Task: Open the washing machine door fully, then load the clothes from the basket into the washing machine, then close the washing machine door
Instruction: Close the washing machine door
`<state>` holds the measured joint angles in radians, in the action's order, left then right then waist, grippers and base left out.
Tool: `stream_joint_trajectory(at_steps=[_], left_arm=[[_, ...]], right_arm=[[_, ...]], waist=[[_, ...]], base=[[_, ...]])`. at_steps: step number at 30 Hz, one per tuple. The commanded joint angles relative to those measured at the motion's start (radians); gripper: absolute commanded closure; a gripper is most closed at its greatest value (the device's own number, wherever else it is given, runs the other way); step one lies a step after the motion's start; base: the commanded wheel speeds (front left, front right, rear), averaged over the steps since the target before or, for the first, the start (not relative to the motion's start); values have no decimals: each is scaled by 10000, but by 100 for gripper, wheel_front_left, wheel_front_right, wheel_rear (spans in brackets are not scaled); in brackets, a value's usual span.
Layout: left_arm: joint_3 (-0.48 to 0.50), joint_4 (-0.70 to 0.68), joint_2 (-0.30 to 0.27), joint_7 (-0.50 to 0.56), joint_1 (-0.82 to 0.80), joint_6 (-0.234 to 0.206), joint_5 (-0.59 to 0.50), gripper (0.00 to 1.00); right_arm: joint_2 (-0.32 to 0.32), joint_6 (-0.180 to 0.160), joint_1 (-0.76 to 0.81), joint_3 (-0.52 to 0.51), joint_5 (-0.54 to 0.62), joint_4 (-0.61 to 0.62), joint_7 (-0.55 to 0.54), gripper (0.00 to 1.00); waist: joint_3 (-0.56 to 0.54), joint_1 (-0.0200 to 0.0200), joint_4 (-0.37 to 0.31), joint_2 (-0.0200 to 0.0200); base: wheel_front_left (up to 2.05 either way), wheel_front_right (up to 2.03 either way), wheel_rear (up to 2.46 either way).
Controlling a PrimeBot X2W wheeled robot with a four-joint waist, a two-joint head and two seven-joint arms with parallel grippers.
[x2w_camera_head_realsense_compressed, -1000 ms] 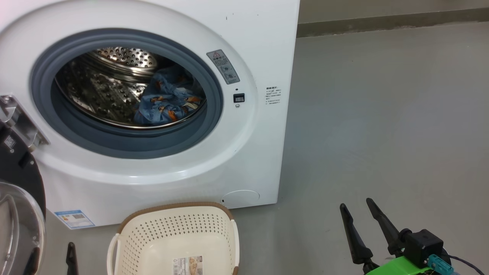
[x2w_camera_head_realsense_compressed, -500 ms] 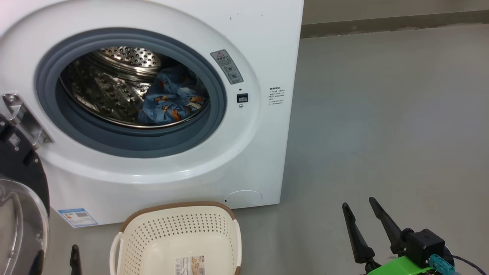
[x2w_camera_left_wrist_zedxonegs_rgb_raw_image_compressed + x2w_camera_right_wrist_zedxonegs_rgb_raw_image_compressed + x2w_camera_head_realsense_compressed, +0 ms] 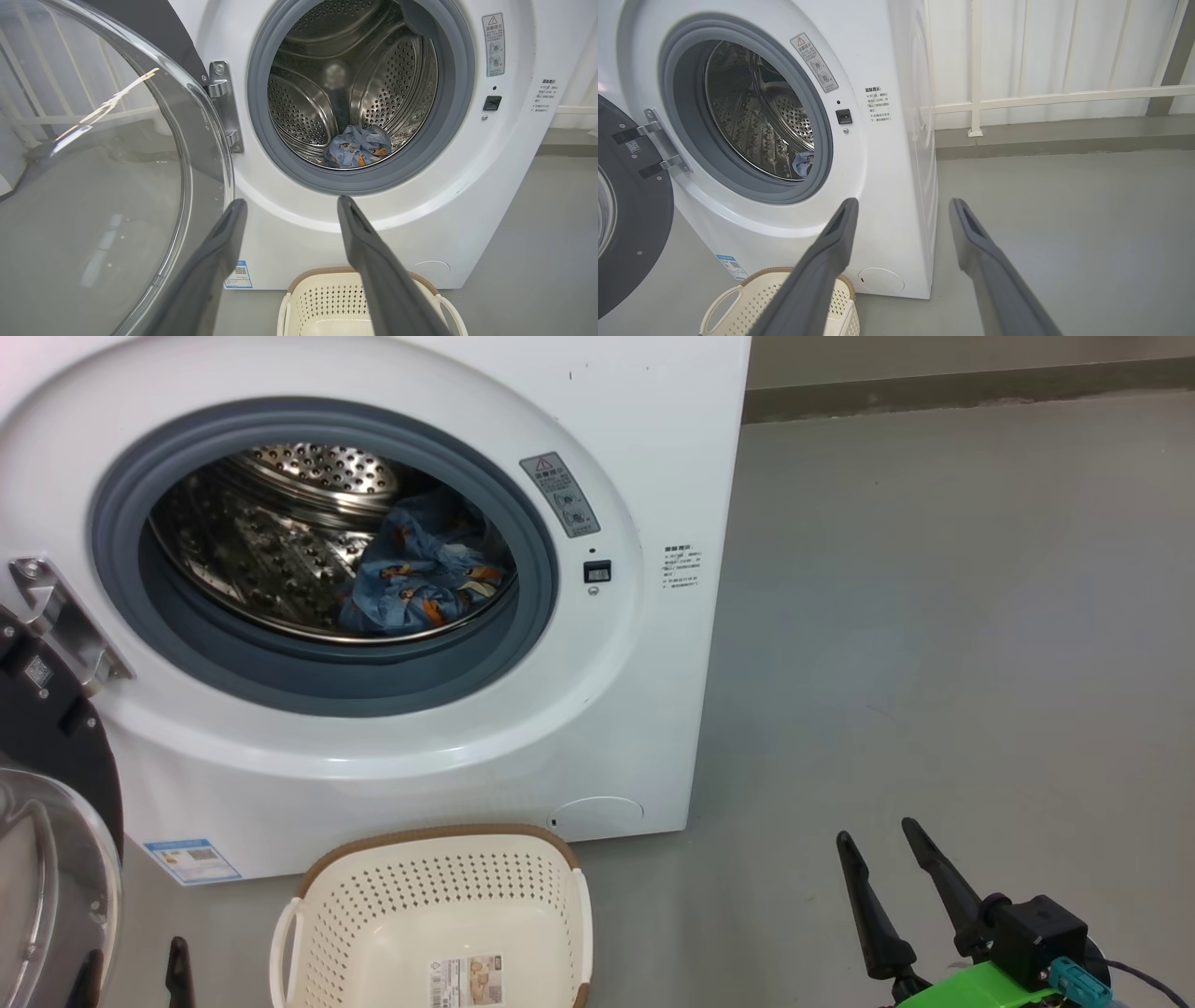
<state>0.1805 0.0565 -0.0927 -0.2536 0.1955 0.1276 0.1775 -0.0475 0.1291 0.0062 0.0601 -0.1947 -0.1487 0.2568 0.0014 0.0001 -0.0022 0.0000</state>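
Crumpled clothes (image 3: 415,583) lay unmoved in the perforated steel drum (image 3: 271,546), basket (image 3: 439,905) at six o'clock; left tool (image 3: 287,205) and right tool (image 3: 901,205) stayed wide.

Head view looks down on the washing machine (image 3: 373,775); both wrist views face it low, nearby.

Black and green hardware
The right gripper (image 3: 876,832) had tapered black fingers (image 3: 872,915), a black block, green housing, a teal plug and a dark cable.
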Motion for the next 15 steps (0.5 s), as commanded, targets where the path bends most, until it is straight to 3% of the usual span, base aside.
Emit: stream_joint_trajectory(at_steps=[1,15], left_arm=[[367,-238,-140,-82,-366,26,-25,0],[226,-309,-261,-82,-408,29,74,0]], right_arm=[[-27,16,-13,250,-81,256,49,0],[-27,16,11,155,-98,327,49,0]], waist=[[9,-1,-4,0],[119,-1,24,0]], base=[[0,0,0],[-8,8,0]])
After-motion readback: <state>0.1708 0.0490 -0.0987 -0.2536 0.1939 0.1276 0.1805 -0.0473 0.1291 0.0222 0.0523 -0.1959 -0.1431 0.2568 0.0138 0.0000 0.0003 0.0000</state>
